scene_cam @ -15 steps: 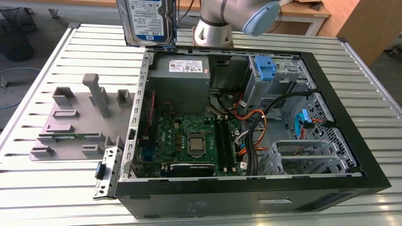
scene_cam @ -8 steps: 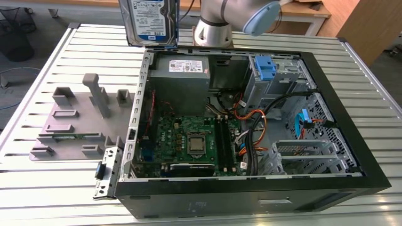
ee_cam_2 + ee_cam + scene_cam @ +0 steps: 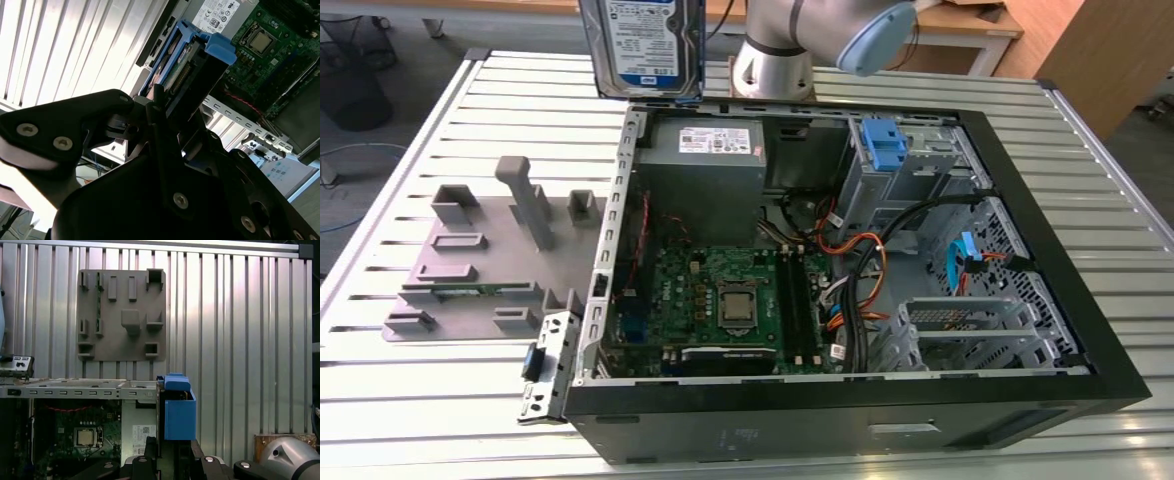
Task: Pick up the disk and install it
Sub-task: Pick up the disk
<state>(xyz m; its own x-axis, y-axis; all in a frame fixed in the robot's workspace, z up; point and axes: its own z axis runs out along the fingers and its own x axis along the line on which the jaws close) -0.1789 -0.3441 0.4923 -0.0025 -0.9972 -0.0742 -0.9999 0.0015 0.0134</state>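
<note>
The disk (image 3: 644,45) hangs upright in the air above the table's far side, just beyond the open computer case's (image 3: 1067,330) back corner on the exterior view's left. Its white-and-blue label faces the exterior camera. In the second wrist view my gripper (image 3: 167,112) is shut on the disk (image 3: 187,67), whose blue carrier bracket (image 3: 220,50) sticks out past the black fingers (image 3: 107,107). The first wrist view shows the blue bracket (image 3: 178,412) edge-on above the gripper (image 3: 167,457), over the case's side rail.
The case lies open with a motherboard (image 3: 727,300), a grey power-supply box (image 3: 707,150), cables and a drive cage with a blue latch (image 3: 887,148). A grey fixture plate (image 3: 480,250) sits on the slatted metal table (image 3: 427,400) to the exterior view's left. The arm's base (image 3: 774,60) stands behind the case.
</note>
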